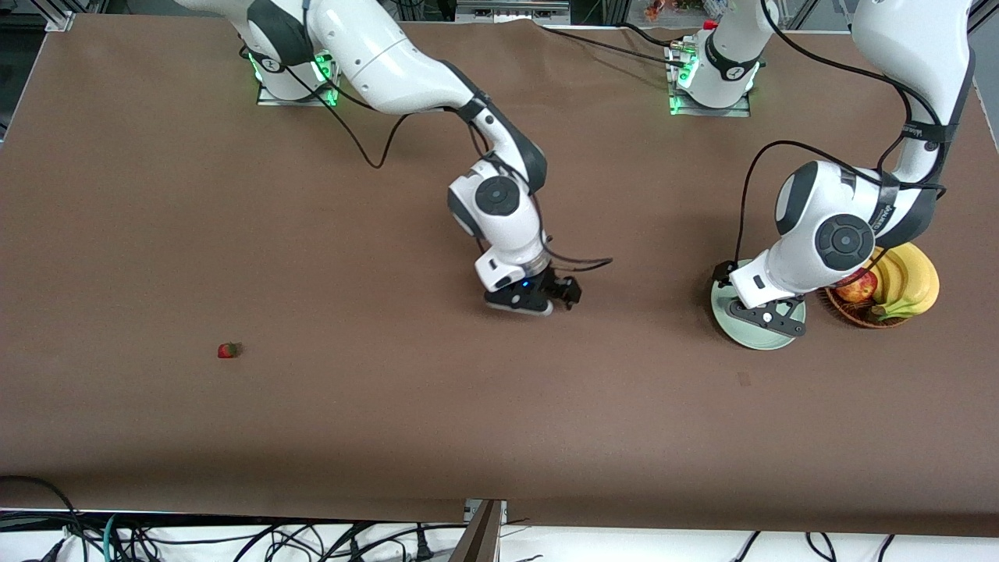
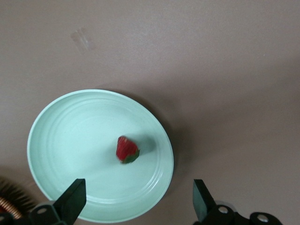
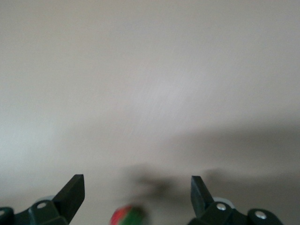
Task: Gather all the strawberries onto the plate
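Bright, even overhead light across the brown table (image 1: 312, 437); no glare. Soft shadows only: a dark crescent beside the plate (image 2: 51, 122) in the left wrist view, 2 faint smudges on the table in the right wrist view. Strawberry (image 3: 127, 216) at that view's edge badly blurred; tabletop there washed pale.

Strawberry (image 3: 127, 216) blurred, cut by edge; plate (image 1: 769, 342) mostly hidden under left arm.

plate (image 2: 61, 140): mint-green, round, on brown bench (image 2: 225, 70) | strawberry (image 2: 126, 150): one, lying in plate | left gripper (image 2: 138, 199): jaws wide apart over plate rim, empty
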`<state>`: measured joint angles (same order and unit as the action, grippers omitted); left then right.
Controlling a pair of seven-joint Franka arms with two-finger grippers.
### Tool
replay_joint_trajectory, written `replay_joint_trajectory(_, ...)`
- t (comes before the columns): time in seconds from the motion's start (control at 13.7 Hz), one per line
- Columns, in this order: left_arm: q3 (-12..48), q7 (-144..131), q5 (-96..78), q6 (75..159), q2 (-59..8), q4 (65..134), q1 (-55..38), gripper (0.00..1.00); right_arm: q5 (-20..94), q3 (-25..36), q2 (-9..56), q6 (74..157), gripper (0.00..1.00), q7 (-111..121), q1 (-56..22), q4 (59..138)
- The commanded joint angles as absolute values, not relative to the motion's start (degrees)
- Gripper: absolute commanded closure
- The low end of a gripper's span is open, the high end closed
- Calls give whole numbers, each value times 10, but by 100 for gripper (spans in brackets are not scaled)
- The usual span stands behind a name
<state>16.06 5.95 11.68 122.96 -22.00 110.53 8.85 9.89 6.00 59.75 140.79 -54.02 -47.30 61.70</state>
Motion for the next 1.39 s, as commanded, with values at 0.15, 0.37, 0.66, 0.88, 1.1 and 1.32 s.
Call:
replay_joint_trajectory(0.15, 215, -55, 61, 1195, -230, 1075, 63, 0, 107, 54, 544, 1285, 0, -347, -360, 621)
replay_joint_trajectory(0.37, 220, -217, 68, 1224, -264, 1051, -16, 0, 107, 54, 537, 1232, 0, -243, -302, 621)
replay_joint_trajectory(0.66, 217, -351, 69, 1318, -317, 1049, -75, 0, 100, 62, 526, 1173, 0, -159, -248, 625)
replay_joint_trajectory(0.88, 214, -417, 76, 1376, -347, 1049, -109, 0, 99, 97, 525, 1119, 0, -67, -208, 626)
replay_joint_trajectory(1.1, 215, -468, 123, 1407, -365, 1046, -121, 0, 100, 146, 526, 1093, 0, 35, -188, 639)
replay_joint_trajectory(1.32, 215, -490, 126, 1443, -381, 1042, -126, 0, 100, 165, 526, 1093, 0, 112, -157, 655)
